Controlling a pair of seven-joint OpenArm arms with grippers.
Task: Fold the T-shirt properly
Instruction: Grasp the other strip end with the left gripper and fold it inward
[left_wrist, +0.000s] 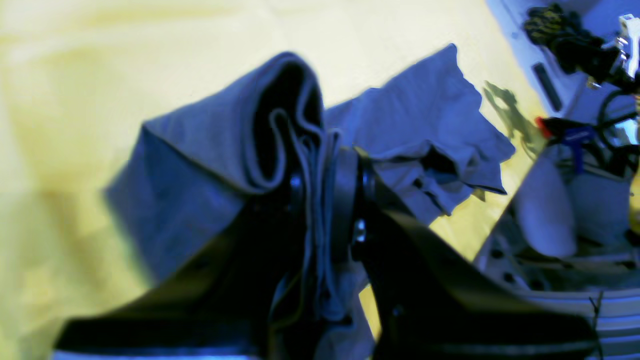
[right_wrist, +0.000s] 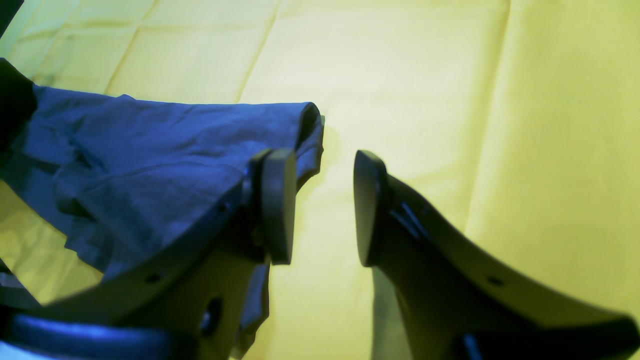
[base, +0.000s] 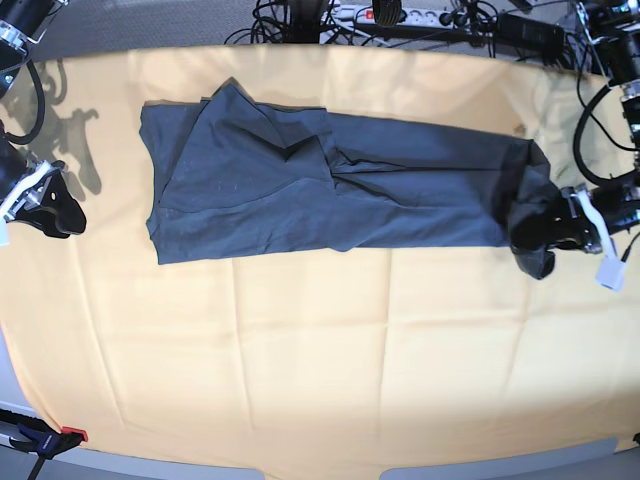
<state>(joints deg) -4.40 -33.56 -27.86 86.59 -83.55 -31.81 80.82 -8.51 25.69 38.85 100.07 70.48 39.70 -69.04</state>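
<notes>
Bunched cloth is filling my left gripper (left_wrist: 325, 200), whose fingers are pinching several layers of the T-shirt (base: 330, 190) at the table's (base: 320, 380) right edge in the base view. That shirt is lying stretched across the far half of the yellow cloth, from left side to right. My right gripper (right_wrist: 320, 205) is hanging parted and holding nothing near the left edge.
</notes>
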